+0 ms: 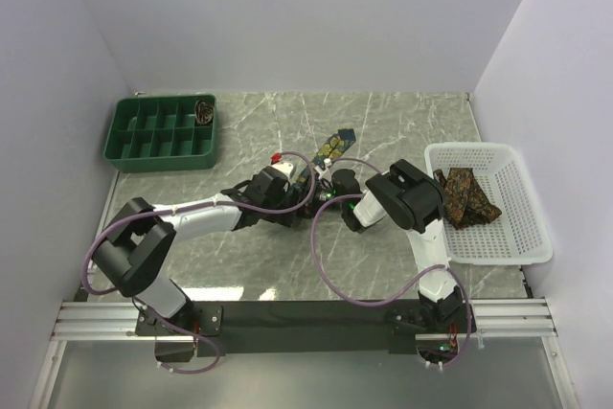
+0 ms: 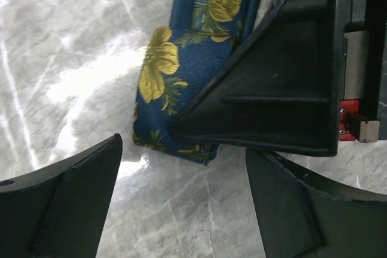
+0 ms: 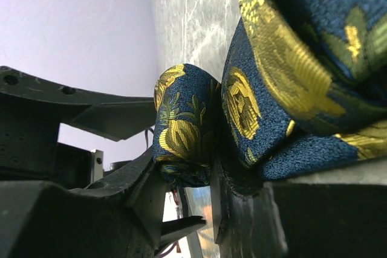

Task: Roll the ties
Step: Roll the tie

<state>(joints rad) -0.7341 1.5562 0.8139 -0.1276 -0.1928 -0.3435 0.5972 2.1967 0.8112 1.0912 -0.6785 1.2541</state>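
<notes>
Your right hand point(image 3: 190, 173) is clamped on the folded-over end of the dark navy, yellow-flowered fabric tie point(image 1: 334, 144) at the middle of the counter point(image 1: 402, 131). Your left hand point(image 2: 182, 170) stands wide apart beside it. Close squarely, keeping the edges aligned.

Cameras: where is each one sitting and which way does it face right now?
Top external: above and behind the bases, looking down at the marble table; left arm and right arm show.
Left wrist: facing down at the navy tie; open left gripper frames the bottom.
Right wrist: low, looking along the table; right gripper pinches the tie's roll.
Shared: both wrist views see the navy tie.
</notes>
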